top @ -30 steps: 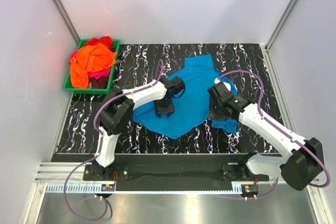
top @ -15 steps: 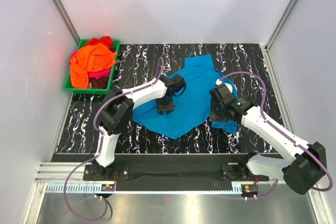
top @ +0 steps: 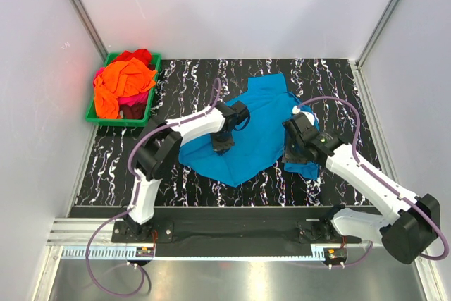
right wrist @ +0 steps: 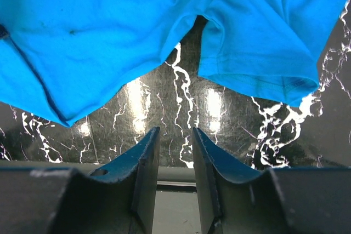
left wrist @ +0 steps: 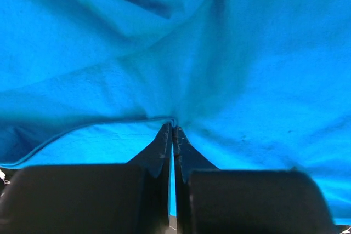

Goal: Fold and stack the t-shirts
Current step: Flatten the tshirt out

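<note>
On the black marbled table point(top: 190, 82), we see the left gripper point(left wrist: 173, 131) pressed together, pinching a puckered fold of the soft turquoise-blue cloth t-shirt point(top: 261, 121) spread beneath it. The right gripper point(right wrist: 174, 135) hangs part-spread, empty, just short of the shirt's sleeve point(right wrist: 258, 42).

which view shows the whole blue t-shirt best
Top external: the whole turquoise t-shirt lies crumpled on the table. Left wrist shows only cloth pinched in the shut left tool; right wrist shows a sleeve and hem edge beyond the open right tool.
</note>
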Tool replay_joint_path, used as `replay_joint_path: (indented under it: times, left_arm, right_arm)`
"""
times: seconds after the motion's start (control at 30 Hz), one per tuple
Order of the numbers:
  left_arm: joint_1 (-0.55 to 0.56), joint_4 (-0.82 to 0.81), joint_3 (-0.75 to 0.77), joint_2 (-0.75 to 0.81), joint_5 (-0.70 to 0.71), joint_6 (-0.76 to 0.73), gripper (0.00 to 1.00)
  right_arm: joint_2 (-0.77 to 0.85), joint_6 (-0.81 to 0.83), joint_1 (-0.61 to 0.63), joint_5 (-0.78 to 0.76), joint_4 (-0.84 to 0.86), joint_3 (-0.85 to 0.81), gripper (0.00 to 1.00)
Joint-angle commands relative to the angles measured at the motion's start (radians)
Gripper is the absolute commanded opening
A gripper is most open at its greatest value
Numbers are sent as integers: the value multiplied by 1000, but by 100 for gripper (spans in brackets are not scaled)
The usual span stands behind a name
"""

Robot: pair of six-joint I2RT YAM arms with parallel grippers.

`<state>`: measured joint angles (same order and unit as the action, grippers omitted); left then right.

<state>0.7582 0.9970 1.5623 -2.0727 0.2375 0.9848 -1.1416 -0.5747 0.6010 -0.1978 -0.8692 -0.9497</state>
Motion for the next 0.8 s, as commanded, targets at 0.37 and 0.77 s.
replay_joint_path:
  times: [0.37,0.77]
  left_arm:
    - [-83,14,-170,525,98,-40,0]
    - [-405,-52,-521,838,125,-210,0]
  right_arm:
    - [-95,-331,-352,-32,-174,-44,39]
    - [-211,-478,-435,-31,-87,103,38]
